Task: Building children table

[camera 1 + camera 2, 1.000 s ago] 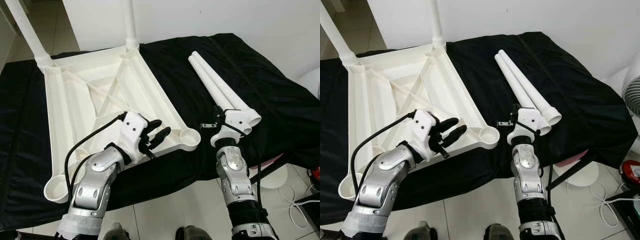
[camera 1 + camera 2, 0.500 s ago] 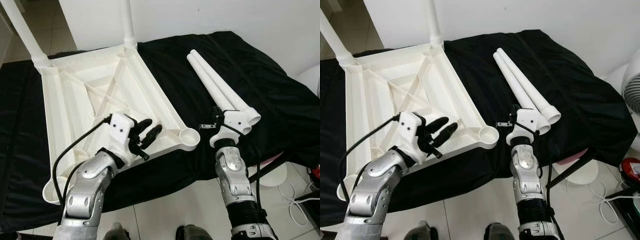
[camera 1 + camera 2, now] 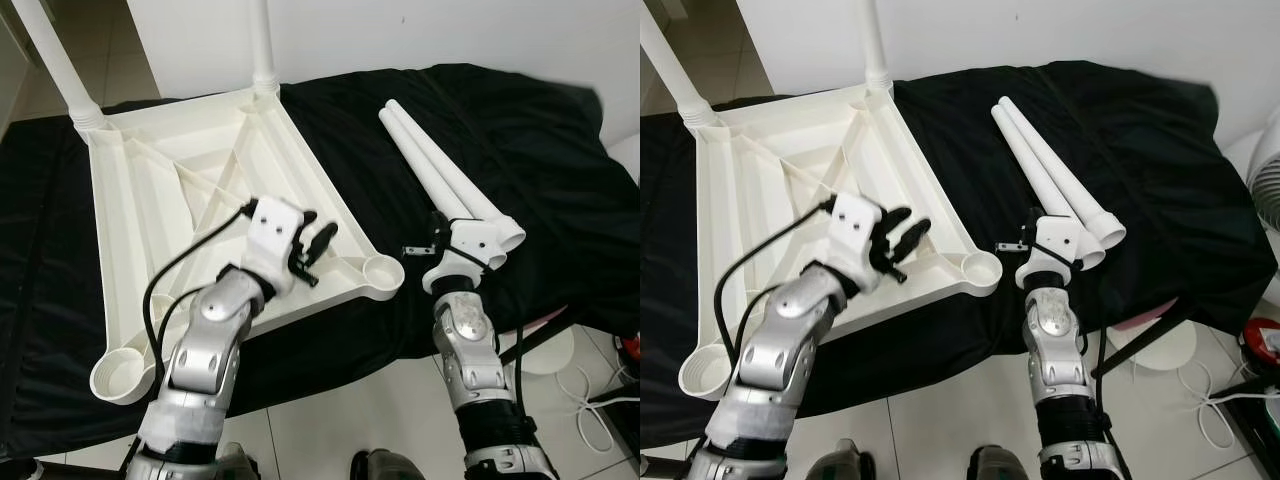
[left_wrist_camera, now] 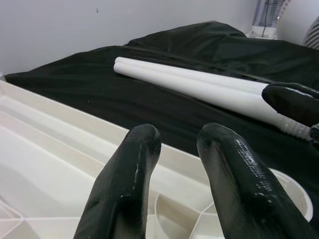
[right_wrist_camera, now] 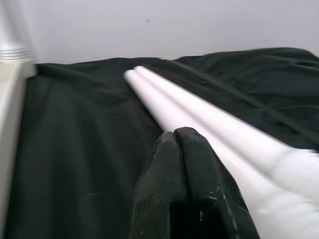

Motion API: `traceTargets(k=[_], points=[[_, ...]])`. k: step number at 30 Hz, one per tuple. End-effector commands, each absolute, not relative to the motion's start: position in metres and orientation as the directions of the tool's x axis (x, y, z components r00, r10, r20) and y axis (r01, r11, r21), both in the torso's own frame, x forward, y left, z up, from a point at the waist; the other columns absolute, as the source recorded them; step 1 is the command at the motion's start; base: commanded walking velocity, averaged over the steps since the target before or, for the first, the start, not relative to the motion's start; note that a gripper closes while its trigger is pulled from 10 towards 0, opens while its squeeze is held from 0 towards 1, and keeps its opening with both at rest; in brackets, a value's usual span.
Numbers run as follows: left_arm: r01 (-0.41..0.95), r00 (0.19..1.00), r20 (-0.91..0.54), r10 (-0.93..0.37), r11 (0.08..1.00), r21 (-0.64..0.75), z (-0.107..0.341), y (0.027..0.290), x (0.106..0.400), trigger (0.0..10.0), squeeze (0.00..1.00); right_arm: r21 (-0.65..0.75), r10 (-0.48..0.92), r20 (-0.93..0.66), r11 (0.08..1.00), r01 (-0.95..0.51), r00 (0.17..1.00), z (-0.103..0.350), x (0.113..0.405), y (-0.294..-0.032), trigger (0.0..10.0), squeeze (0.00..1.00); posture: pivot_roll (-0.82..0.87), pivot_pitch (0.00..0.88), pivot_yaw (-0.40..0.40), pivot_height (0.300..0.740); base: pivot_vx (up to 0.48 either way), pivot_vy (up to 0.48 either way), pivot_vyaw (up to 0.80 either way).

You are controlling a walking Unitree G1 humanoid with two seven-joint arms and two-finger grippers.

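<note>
Two legs (image 3: 62,70) already stand in the upturned white tabletop (image 3: 180,190) on the black-draped bench (image 3: 520,130), two loose legs (image 3: 440,175) remain beside the clenched right gripper (image 3: 437,237), while the left gripper (image 3: 318,240) hovers, fingers parted, above the tabletop's ribbed underside.

No text, label, brand or number is readable anywhere.

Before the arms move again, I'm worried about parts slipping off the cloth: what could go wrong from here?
1. The two loose legs lie side by side, with the shut right gripper against their near ends; a nudge may roll them apart.
2. The tabletop lies upside down with its near socket by the cloth's front edge; a push from the open left gripper might slide it off.
</note>
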State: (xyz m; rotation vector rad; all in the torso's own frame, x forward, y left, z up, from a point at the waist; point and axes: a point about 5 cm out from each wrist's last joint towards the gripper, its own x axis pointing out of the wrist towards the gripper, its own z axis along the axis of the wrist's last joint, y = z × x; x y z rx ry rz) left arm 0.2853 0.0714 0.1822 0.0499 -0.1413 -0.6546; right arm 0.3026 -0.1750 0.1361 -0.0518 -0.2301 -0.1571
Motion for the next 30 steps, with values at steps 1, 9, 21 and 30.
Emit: traceTargets(k=[1, 9, 21, 30], points=[[0.579, 0.807, 0.094, -0.584, 0.812, 0.078, 0.177, 0.069, 0.285, 10.0, 0.0, -0.036, -0.197, 0.207, 0.977, 0.209, 0.958, 0.134, 0.304, -0.184, 10.0, 0.0, -0.01, 0.039, -0.009, 0.74, 0.0, 0.0, 0.0], [0.624, 0.749, 0.144, -0.647, 0.761, 0.179, 0.179, 0.053, 0.281, 10.0, 0.0, -0.043, -0.258, 0.202, 0.961, 0.272, 0.945, 0.142, 0.299, -0.213, 10.0, 1.0, -0.04, 0.036, -0.018, 0.74, 0.0, 0.0, 0.0], [0.647, 0.725, 0.145, -0.674, 0.738, 0.192, 0.186, 0.046, 0.281, 10.0, 0.0, -0.091, -0.123, 0.026, 0.988, 0.125, 0.992, 0.127, 0.294, -0.228, 10.0, 0.0, -0.02, 0.037, -0.013, 0.74, 0.0, 0.0, 0.0], [0.656, 0.701, 0.156, -0.696, 0.715, 0.243, 0.188, 0.042, 0.281, 10.0, 0.0, -0.107, -0.039, -0.046, 0.994, 0.034, 0.998, 0.119, 0.297, -0.228, 10.0, 0.0, -0.02, 0.04, -0.011, 0.74, 0.0, 0.0, 0.0]])
